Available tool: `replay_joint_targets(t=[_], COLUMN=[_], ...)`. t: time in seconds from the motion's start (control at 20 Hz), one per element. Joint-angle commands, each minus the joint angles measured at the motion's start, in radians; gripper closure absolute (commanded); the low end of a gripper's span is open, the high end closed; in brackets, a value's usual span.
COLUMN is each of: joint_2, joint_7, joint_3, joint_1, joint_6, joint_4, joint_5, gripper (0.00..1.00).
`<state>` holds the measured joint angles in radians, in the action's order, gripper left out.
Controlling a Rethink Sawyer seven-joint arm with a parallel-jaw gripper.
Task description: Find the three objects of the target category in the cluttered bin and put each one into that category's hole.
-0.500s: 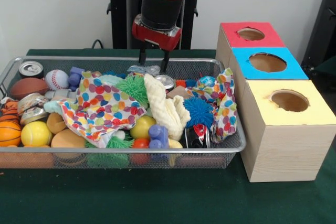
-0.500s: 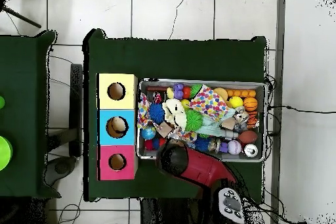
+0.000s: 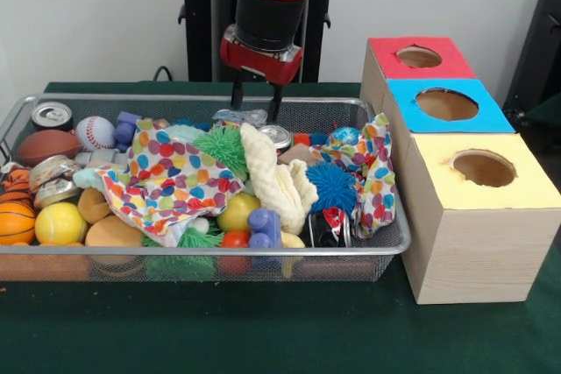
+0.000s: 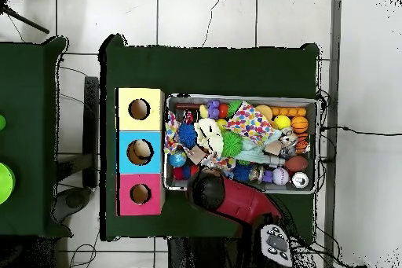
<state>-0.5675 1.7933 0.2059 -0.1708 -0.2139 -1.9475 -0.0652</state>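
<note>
While the gripper [image 3: 256, 104] hangs spread-fingered, holding nothing, over the far rim of the cluttered bin [image 3: 390, 247], a crushed clear plastic bottle [image 3: 240, 116] lies directly under its tips at the far wall. It's flattened and crinkly, lying on its side, long axis left to right, just behind the green spiky ball [image 3: 222, 147].

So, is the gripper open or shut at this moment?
Open. In the front view the gripper hangs over the far side of the cluttered bin, its two fingers apart with a gap between, holding nothing.
</note>
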Motion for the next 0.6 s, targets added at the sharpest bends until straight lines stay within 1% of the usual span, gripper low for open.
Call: replay_joint_targets(t=[0.05, 0.1, 0.25, 0.4, 0.5, 0.6], joint_2=[0.050, 0.061, 0.062, 0.072, 0.069, 0.068], joint_7=[0.102, 0.104, 0.110, 0.125, 0.123, 0.119], joint_3=[-0.069, -0.067, -0.071, -0.055, -0.043, -0.047], joint_1=[-0.011, -0.009, -0.012, 0.005, 0.017, 0.012], joint_6=[0.075, 0.079, 0.081, 0.106, 0.077, 0.074], joint_4=[0.069, 0.075, 0.070, 0.070, 0.079, 0.080], joint_5=[0.042, 0.040, 0.035, 0.032, 0.026, 0.026], gripper=[0.00, 0.00, 0.00, 0.00, 0.00, 0.00])
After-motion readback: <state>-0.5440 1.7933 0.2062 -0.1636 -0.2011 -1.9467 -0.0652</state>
